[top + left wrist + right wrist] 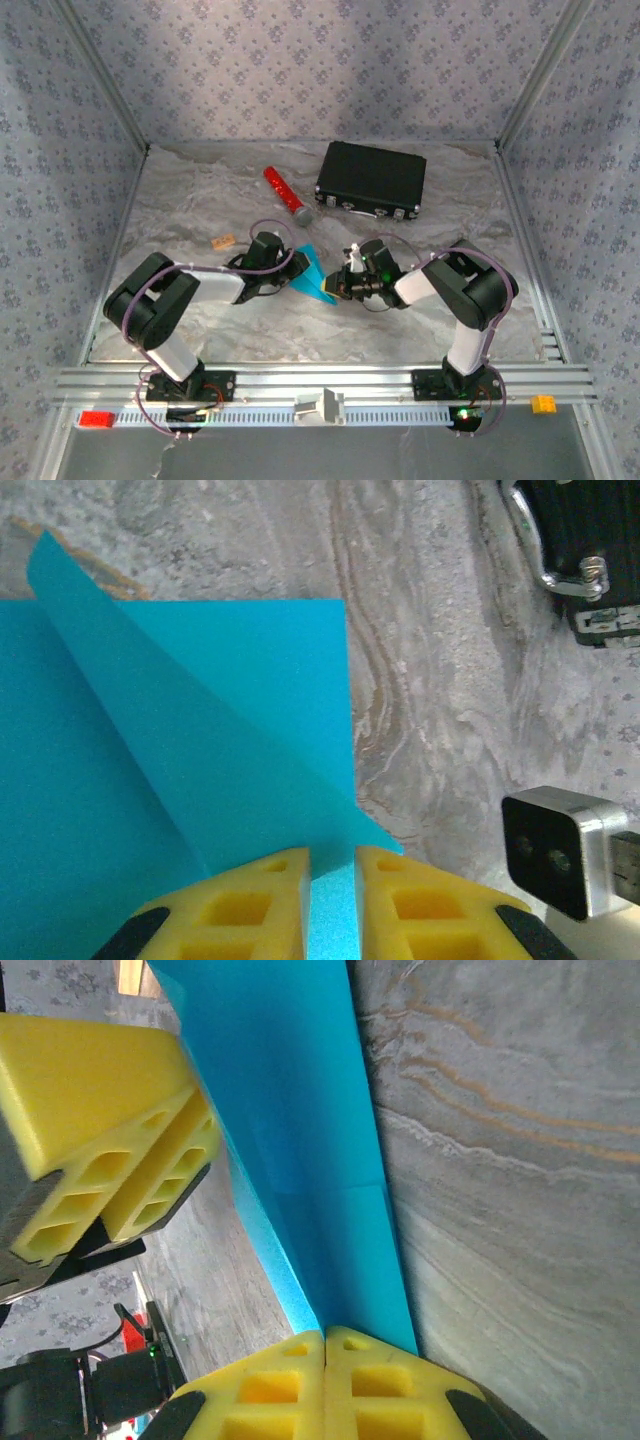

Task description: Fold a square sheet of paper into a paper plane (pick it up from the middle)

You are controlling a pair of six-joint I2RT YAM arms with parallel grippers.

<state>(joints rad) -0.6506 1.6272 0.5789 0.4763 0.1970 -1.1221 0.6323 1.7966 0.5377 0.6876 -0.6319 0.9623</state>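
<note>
Left gripper (293, 268): sits at the left side of the sheet, pointing right. Its jaws stand a narrow slot apart with a strip of paper lying in the slot. Whether the pads press on it cannot be told.
Square sheet of paper (315, 271): lies at mid-tabletop between the two grippers and is partly folded. A diagonal flap lies over the flat layer, and its crease runs away from the left jaws. From the right wrist it stands tilted on edge, not flat.
Right gripper (338, 288): sits at the right side of the sheet, pointing left. Its jaws are pressed together on the paper's near tip.
Key relation: the sheet bridges the two sets of jaws, with its long axis running from back to front, slanting right. The right side has the sure hold, so the left arm looks freer to shift along the crease.
Tabletop (200, 335): a wrinkled, grey marbled cover. It is probably too uneven to press a sharp crease against.
Room: a small tan block (224, 241) lies just beyond the left gripper. The red cylinder (285, 197) and the black case (372, 180) lie farther off, well apart from the paper.
</note>
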